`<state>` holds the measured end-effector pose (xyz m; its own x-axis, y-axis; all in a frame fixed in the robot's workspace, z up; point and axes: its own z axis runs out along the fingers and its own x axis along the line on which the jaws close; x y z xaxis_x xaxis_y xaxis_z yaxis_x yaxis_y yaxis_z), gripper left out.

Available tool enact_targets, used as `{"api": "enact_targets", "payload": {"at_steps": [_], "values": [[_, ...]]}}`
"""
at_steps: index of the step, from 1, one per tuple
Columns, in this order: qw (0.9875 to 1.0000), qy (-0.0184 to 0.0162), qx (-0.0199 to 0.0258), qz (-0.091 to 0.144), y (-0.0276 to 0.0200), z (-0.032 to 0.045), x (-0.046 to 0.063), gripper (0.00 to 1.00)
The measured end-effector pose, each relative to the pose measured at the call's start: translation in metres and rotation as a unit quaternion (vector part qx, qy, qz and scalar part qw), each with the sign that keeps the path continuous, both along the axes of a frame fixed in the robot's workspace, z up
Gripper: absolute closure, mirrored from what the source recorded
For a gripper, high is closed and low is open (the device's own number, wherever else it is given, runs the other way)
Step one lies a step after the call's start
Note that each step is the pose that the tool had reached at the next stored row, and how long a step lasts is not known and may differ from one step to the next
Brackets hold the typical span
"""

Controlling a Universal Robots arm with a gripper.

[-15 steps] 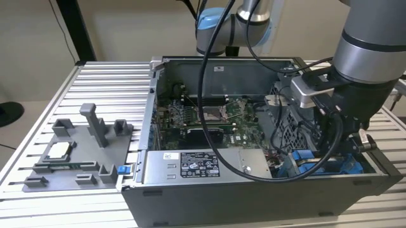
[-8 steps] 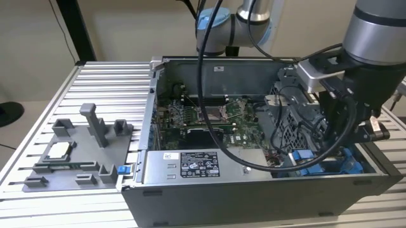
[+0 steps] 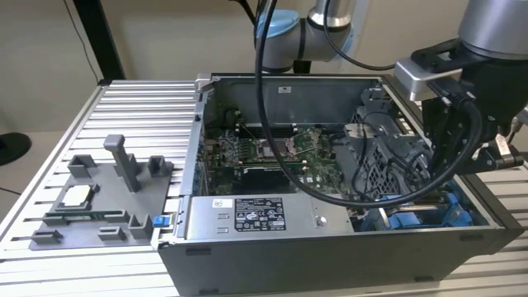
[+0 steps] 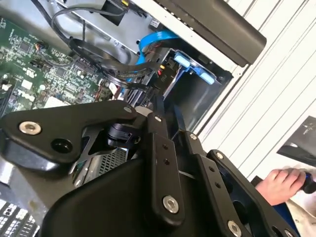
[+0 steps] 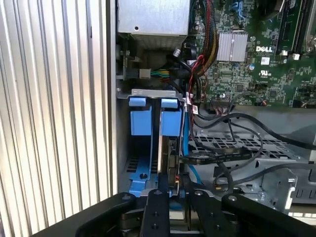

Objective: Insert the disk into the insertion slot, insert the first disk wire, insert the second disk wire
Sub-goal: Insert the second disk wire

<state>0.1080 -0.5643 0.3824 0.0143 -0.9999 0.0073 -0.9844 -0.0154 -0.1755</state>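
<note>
First wrist view: gripper (image 5: 170, 190) open over disk (image 5: 171, 148) edge-on in blue-clipped insertion slot (image 5: 143, 123).

The end effector (image 5: 170, 190) hides the disk's (image 5: 171, 148) near end in the first wrist view; a person's hand (image 4: 280, 183) is cut off at the second wrist view's edge.
</note>
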Motion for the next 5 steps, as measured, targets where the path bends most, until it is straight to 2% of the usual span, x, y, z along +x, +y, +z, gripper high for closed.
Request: {"api": "enact_targets", "payload": {"at_steps": [5], "values": [[1.0000,0.0007,-0.0001,0.000,0.0000,0.0001,0.0000,0.00]]}}
